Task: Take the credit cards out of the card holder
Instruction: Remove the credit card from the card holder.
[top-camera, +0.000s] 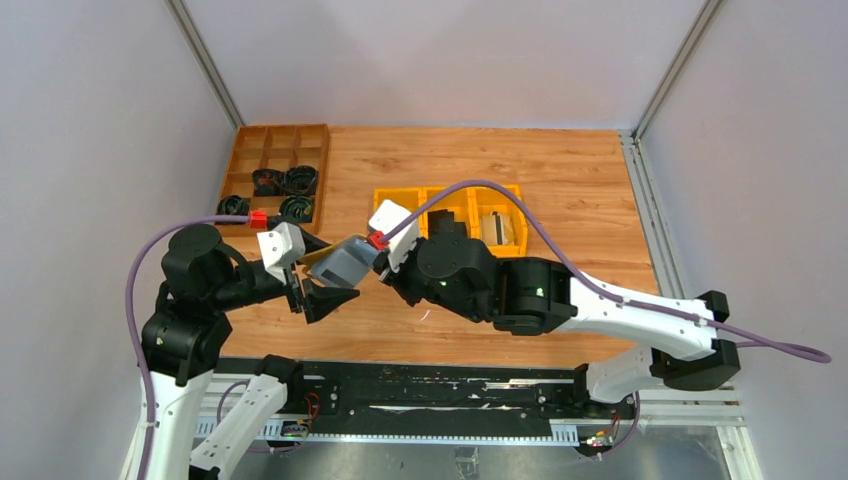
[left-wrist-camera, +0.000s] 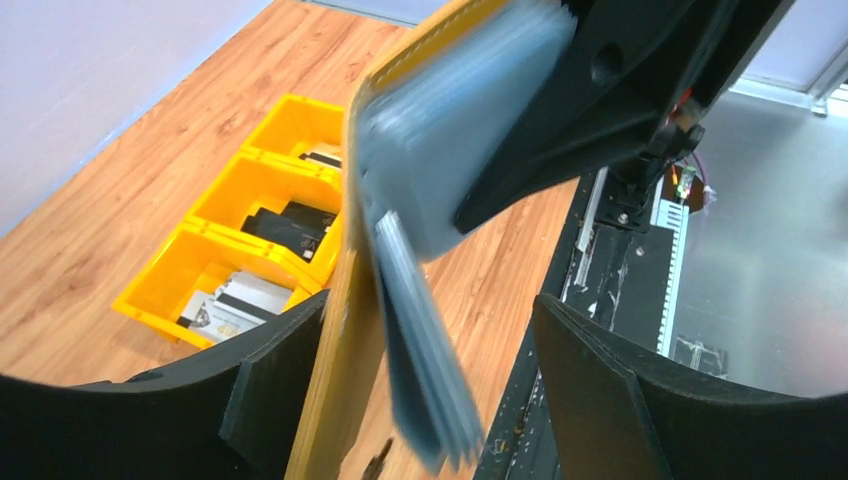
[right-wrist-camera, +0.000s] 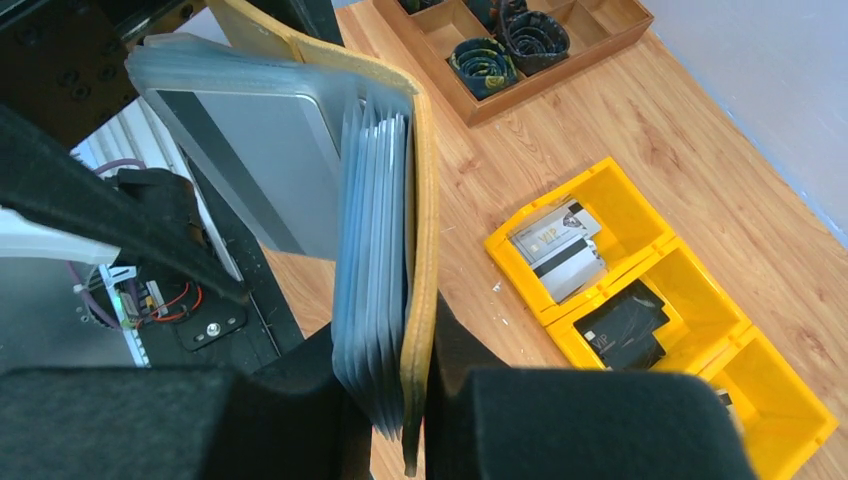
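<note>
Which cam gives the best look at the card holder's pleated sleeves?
Right wrist: the card holder hangs open, close to the lens, with its grey sleeves fanned edge-on and sharp. Left wrist shows it blurred and cropped. Top external shows only a small yellow-grey shape.

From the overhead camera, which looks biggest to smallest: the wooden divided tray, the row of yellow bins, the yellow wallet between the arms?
1. wooden tray and row of yellow bins: about alike; the right arm hides part of the bins.
2. yellow wallet: smallest, though raised nearer the camera.
</note>
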